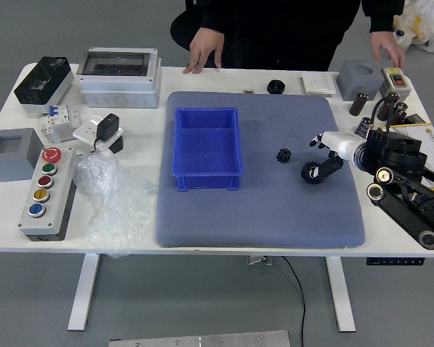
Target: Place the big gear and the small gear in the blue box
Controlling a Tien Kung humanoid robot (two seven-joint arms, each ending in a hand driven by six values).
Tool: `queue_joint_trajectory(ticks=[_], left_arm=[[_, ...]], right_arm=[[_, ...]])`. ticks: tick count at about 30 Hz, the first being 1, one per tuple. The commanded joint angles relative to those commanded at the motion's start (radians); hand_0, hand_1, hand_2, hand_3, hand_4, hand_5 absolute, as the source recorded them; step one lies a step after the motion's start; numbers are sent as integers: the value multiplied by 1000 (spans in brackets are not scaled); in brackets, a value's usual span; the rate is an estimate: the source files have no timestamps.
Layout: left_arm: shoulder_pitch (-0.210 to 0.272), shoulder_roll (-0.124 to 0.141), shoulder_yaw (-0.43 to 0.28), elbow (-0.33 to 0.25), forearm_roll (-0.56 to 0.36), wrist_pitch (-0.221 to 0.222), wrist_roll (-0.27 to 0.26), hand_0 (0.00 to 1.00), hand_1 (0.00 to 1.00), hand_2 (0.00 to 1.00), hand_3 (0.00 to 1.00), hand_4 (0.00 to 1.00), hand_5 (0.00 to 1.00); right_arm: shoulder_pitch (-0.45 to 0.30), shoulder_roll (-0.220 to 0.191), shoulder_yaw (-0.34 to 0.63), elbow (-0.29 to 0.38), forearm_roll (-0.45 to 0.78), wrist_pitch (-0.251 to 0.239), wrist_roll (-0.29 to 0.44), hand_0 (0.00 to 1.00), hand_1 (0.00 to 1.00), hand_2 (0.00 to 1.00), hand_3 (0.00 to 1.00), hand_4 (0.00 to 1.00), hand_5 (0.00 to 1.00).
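Black fingers [330,167] spread and empty, my right hand [356,150] reached over the big black gear [307,173], right of the blue rectangular box [206,148]; the small black gear [283,155] lay between. Beyond were a person's hands [205,49].

The white worktop [146,134] holds a grey-blue mat [260,217] close to the near edge and a button box [48,194] (five round buttons) by the near left corner.
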Motion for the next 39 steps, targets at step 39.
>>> queue_joint_trajectory(ticks=[39], left_arm=[[0, -5, 0, 0, 0, 0, 0, 867, 845, 840, 800, 615, 378]], right_arm=[[18, 20, -16, -89, 37, 11, 27, 756, 774, 867, 906, 817, 302]])
